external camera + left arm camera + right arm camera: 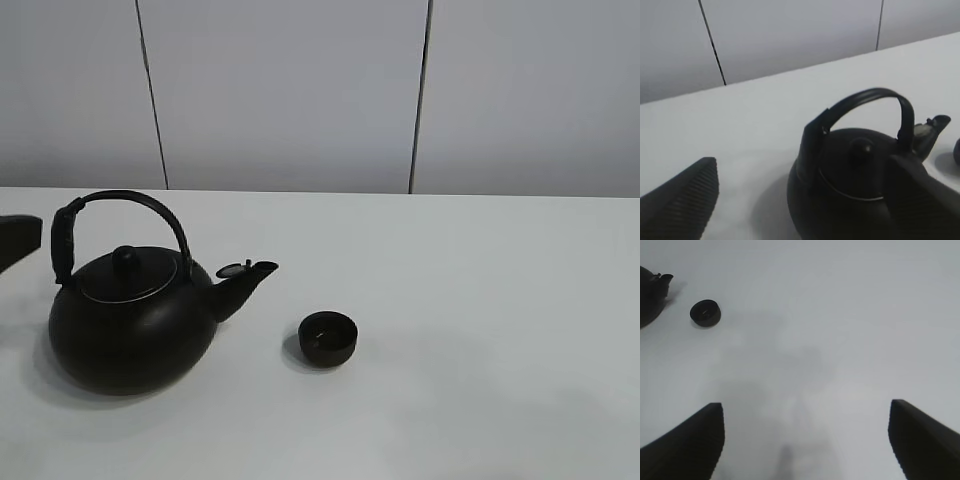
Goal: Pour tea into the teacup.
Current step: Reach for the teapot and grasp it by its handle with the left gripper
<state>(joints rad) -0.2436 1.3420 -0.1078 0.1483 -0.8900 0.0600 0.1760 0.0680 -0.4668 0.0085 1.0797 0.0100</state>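
A big round black kettle (130, 325) with an arched handle stands on the white table at the left, its spout (250, 275) pointing right. The teacup (328, 337), small, black and handleless, sits upright just right of the spout and apart from it. My left gripper (802, 167) is open beside the kettle (855, 195) on its handle side, holding nothing; one of its fingers (18, 236) shows at the left edge of the exterior high view. My right gripper (805, 407) is open and empty over bare table, far from the teacup (705, 313).
The white table (480, 300) runs back to a pale panelled wall (290, 90) with dark vertical seams. Only the kettle and cup stand on it.
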